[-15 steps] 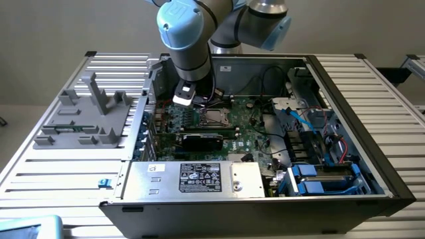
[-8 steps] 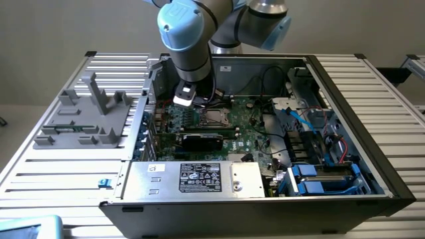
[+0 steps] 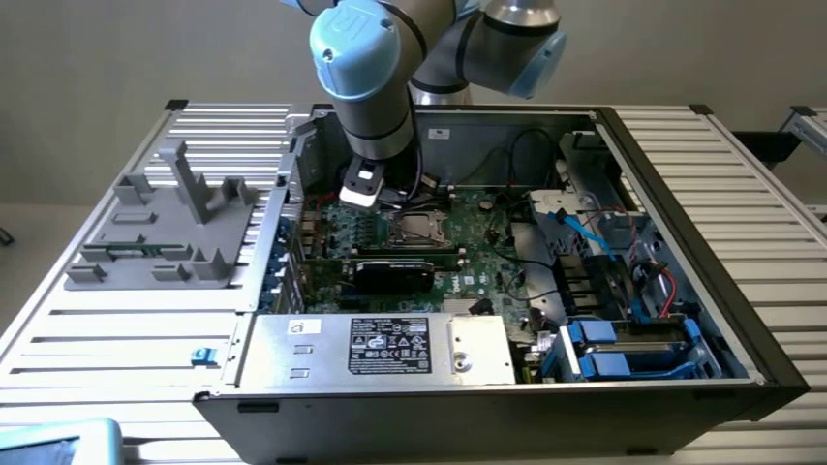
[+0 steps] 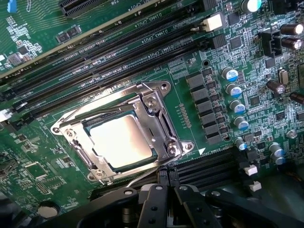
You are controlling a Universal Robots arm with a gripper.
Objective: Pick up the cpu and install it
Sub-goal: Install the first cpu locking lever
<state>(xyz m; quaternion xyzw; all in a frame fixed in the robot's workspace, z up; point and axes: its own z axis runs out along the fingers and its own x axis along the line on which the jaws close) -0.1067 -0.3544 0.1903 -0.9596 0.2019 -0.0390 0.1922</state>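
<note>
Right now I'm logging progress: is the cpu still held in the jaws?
No, the cpu lies flat inside the metal socket frame on the motherboard, and the shut jaws hold nothing.

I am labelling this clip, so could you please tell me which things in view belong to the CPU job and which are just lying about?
Belongs to the job:
- cpu, sitting in the socket frame
- tool, shut, empty
- motherboard

Just lying about:
- grey fixture beside the case
- power supply
- blue drive bays
</note>
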